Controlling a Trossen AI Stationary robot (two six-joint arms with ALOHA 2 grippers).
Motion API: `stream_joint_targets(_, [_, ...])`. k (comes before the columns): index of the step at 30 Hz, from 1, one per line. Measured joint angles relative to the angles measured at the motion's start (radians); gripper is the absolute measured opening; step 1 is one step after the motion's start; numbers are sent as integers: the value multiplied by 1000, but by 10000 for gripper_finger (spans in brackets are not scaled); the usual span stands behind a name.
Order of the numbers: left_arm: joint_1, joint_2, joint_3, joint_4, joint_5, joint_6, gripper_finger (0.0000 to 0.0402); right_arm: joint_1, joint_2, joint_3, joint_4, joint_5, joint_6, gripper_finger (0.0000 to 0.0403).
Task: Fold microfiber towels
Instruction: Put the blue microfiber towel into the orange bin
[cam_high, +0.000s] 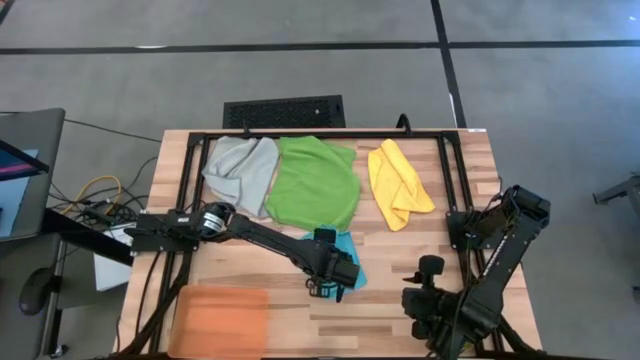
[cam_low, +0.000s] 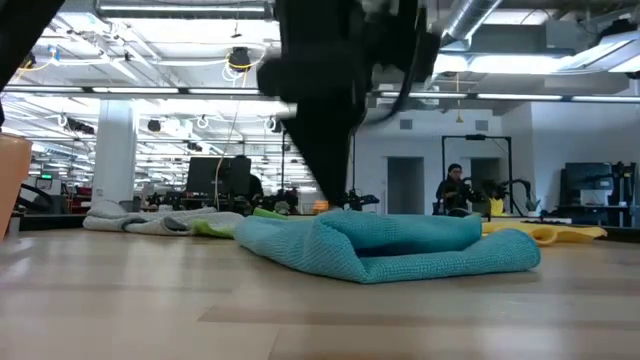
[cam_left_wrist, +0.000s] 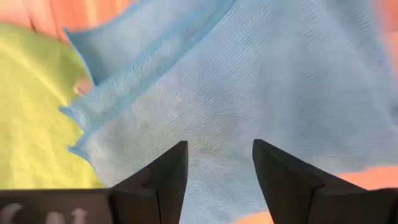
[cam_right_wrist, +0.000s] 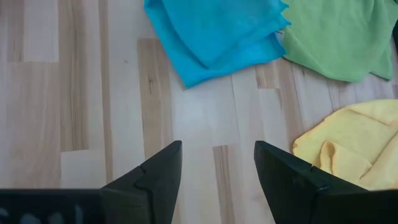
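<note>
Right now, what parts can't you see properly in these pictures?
- Teal towel: high view, mostly hidden under the left gripper; its folds show better in the low view.
- Grey towel and green towel: low view, only thin strips behind the teal one.
- Orange tray: high view, blurred, cut by the bottom edge.

Teal towel (cam_low: 390, 248) soft woven cloth; table (cam_right_wrist: 81, 93) smooth pale wood

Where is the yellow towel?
In the high view, the yellow towel lies crumpled at the table's far right, just right of the green towel, apart from it.
</note>
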Motion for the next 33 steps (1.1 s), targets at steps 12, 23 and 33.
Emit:
stream_joint_targets(12, [-126, -71, 19, -141, -144, 6, 174, 0, 0, 0, 7, 33, 0, 225])
stream_joint_targets(23, [-268, -78, -78, -182, -201, -216, 174, 0, 0, 0, 8, 48, -29, 225])
stream_joint_targets(33, [-267, -78, -212, 97, -244, -113, 174, 0, 0, 0, 47, 100, -52, 225])
